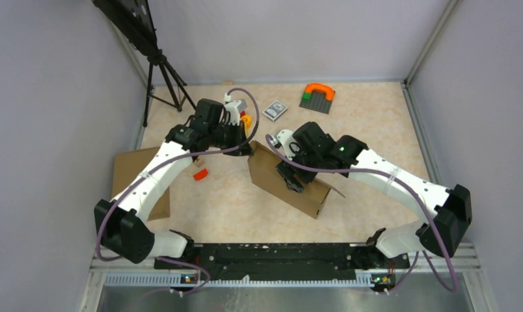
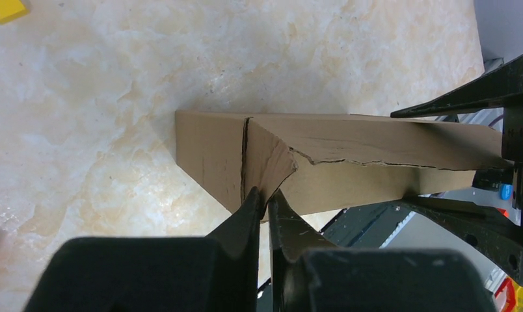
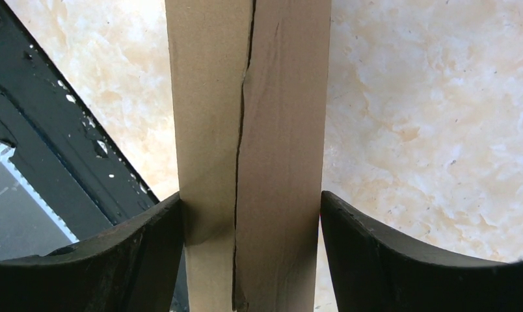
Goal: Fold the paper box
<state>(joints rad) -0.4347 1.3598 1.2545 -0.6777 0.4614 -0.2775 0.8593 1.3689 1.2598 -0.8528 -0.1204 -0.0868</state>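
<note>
The brown paper box (image 1: 291, 182) lies on its side mid-table, long and narrow, with a loose flap at its near right end. My left gripper (image 1: 249, 146) is at the box's far left end, shut on a small curled end flap (image 2: 275, 166); in the left wrist view the gripper (image 2: 265, 195) pinches the flap's lower edge. My right gripper (image 1: 295, 177) straddles the box's middle from above. In the right wrist view the gripper (image 3: 249, 208) has a finger on each side wall of the box (image 3: 278, 97), whose top seam runs between them.
A flat cardboard sheet (image 1: 132, 175) lies at the left. A small red block (image 1: 200, 173) sits beside it. A card deck (image 1: 275, 110) and a grey baseplate with an orange arch (image 1: 319, 96) are at the back. A tripod (image 1: 161, 71) stands back left.
</note>
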